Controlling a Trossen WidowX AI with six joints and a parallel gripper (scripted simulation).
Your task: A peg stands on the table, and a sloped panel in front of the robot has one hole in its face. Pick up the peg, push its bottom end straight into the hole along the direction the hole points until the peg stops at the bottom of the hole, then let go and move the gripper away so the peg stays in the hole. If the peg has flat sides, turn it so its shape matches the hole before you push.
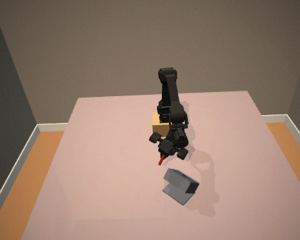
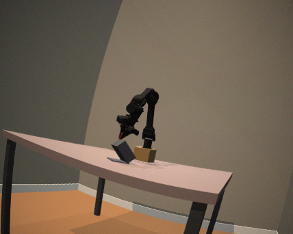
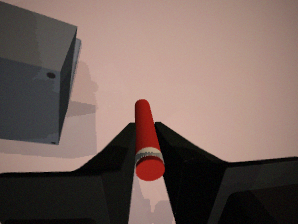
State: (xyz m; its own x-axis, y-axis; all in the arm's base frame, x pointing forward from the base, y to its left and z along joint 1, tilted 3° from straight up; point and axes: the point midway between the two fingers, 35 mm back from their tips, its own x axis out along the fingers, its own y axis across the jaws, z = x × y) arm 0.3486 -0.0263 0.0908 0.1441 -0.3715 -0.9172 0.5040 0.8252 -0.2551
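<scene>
The red round peg (image 1: 161, 160) (image 2: 120, 135) (image 3: 144, 117) has a pale band near its upper end, the end nearer the wrist camera. My gripper (image 1: 163, 155) (image 3: 145, 128) is shut on the peg and holds it tilted above the table, short of the grey sloped panel (image 1: 179, 180) (image 2: 123, 150) (image 3: 25, 105). In the wrist view the panel is at the upper left, and the peg's far end is to the right of it. The panel's small dark hole (image 3: 51, 75) shows near the face's upper right corner. The peg is outside the hole and apart from the panel.
A yellow-tan block (image 1: 160, 130) (image 2: 144, 154) stands under the arm's base. The panel's thin grey base plate (image 1: 180, 196) lies on the pink table (image 1: 106, 182) (image 2: 182, 178). A small dark spot (image 3: 53, 143) shows at the panel's lower corner.
</scene>
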